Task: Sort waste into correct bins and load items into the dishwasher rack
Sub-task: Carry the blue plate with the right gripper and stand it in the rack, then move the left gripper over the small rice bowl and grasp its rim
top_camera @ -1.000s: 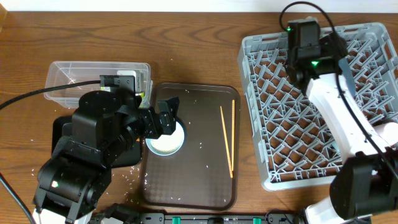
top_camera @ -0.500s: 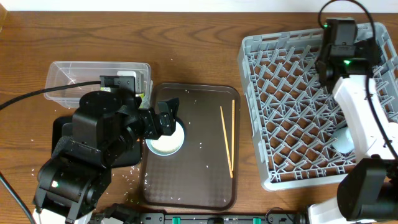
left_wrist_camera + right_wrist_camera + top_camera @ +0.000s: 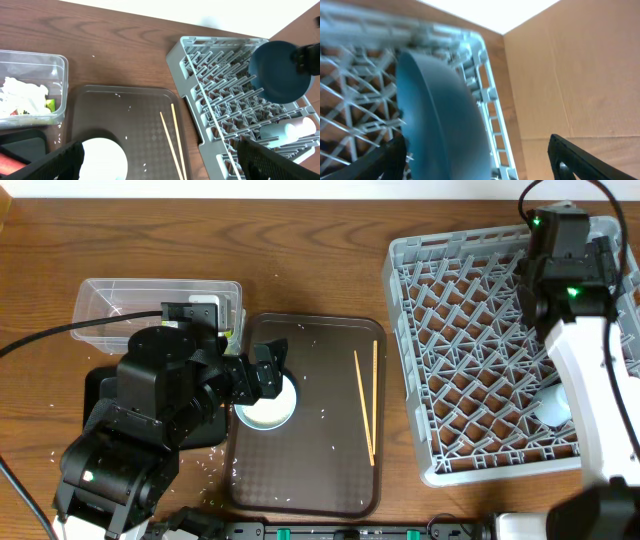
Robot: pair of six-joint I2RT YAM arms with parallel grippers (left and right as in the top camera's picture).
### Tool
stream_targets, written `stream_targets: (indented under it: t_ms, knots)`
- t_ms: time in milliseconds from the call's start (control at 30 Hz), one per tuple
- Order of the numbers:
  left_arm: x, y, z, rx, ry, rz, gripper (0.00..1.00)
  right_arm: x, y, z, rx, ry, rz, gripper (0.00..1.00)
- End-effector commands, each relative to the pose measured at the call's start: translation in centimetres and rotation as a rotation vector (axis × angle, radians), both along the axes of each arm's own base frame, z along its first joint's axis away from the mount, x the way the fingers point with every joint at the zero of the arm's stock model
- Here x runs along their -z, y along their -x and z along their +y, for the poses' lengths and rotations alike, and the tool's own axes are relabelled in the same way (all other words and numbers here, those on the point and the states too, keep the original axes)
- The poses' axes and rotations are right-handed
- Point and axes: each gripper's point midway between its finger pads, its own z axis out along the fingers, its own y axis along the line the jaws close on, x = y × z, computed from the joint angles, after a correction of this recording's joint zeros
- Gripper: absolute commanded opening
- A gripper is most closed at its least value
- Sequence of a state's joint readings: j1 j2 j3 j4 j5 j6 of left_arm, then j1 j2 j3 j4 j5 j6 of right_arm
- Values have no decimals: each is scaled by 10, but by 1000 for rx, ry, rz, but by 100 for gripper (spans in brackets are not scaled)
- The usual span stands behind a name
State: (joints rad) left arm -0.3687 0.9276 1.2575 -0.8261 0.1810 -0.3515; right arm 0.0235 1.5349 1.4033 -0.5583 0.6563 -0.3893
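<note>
Large blue bowl (image 3: 437, 120) set on edge between pegs in far right corner of light-grey lattice dishwasher rack (image 3: 460, 350), right jaws wide around it, apparently not gripping; left jaws fully open, empty, over small white bowl (image 3: 268, 410) left of rack, held still high up.

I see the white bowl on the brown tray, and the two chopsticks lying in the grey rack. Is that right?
Not quite. The white bowl is indeed on the brown tray, but the two chopsticks lie on that same tray, to the bowl's right, not in the grey rack. The overhead view shows it.
</note>
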Motion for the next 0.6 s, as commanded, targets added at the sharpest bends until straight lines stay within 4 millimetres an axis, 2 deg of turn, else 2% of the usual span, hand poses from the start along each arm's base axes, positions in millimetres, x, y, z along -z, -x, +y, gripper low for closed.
stream_targets:
  t_ms: [0,100,167,267,367,467,567]
  knots:
    - [-4,1,-2,10,9,-6,98,-21,6,13,-30,-53,-76,86]
    - [-4,1,-2,10,9,-6,98,-28,15,14,5,-105,-121,91]
    - [-3,2,-2,11,7,-1,98,-26,22,24,6,-201,-143,95]
    - [-4,0,-3,13,11,-7,98,-18,32,62,-84,-443,-137,95]
    - [6,1,-3,13,-5,36,98,-15,46,108,-184,-718,-103,84]
    - [30,6,1,5,-53,140,98,-14,66,154,-298,-949,-16,74]
    - [57,11,11,-31,-129,254,98,-8,82,178,-354,-1034,72,73]
